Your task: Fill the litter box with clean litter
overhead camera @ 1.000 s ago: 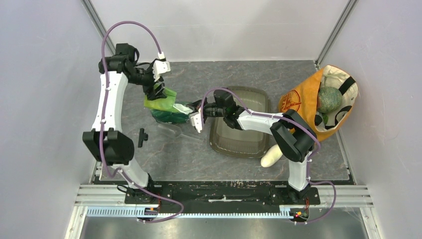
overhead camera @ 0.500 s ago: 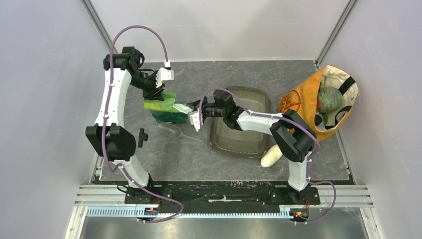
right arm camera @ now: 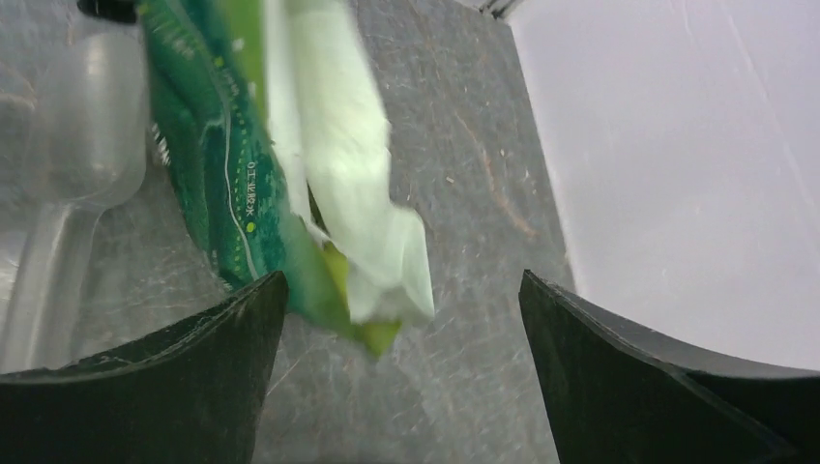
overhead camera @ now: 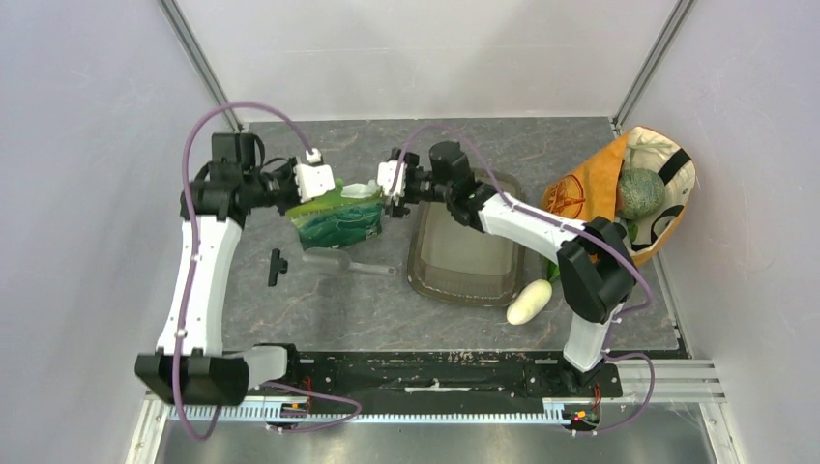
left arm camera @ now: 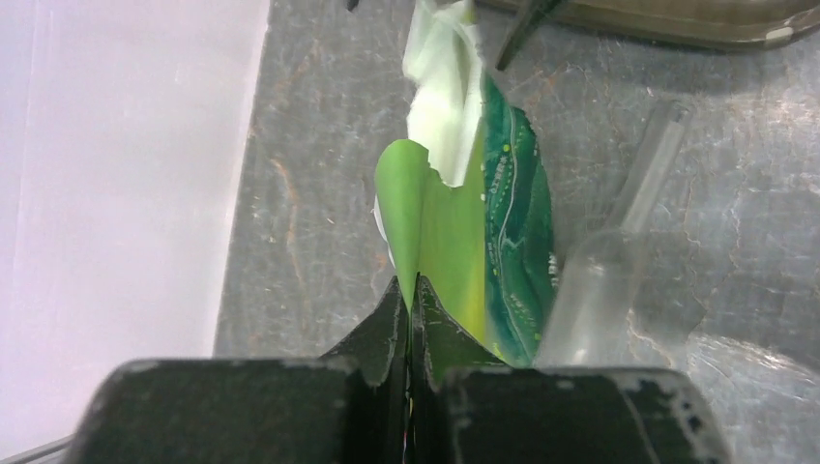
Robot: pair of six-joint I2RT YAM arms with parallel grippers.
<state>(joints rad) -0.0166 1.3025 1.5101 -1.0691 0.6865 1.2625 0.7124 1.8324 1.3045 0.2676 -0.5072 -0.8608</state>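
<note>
The litter box point(overhead camera: 464, 253), a smoky translucent tray, lies right of centre with no clean litter showing in it. A green printed bag point(overhead camera: 338, 220) stands tilted just left of it. My left gripper point(overhead camera: 304, 203) is shut on the bag's light-green top corner point(left arm camera: 425, 213), fingertips pinched together point(left arm camera: 408, 290). My right gripper point(overhead camera: 391, 184) hangs open beside the bag's other top corner. Its pale torn flap point(right arm camera: 353, 193) dangles between the wide-apart fingers point(right arm camera: 404, 282) without touching them. The clean litter itself is out of view.
A clear plastic scoop point(overhead camera: 345, 261) lies in front of the bag. A small black part point(overhead camera: 278, 267) sits to its left. A white oval vegetable point(overhead camera: 529, 302) rests by the tray's near corner. An orange fabric bag point(overhead camera: 590, 193) with a green melon point(overhead camera: 640, 191) stands at the right wall.
My left gripper has shut on the bag's top corner and pulled the bag more upright. My right gripper has let go of the other corner, opened wide and moved toward the back.
</note>
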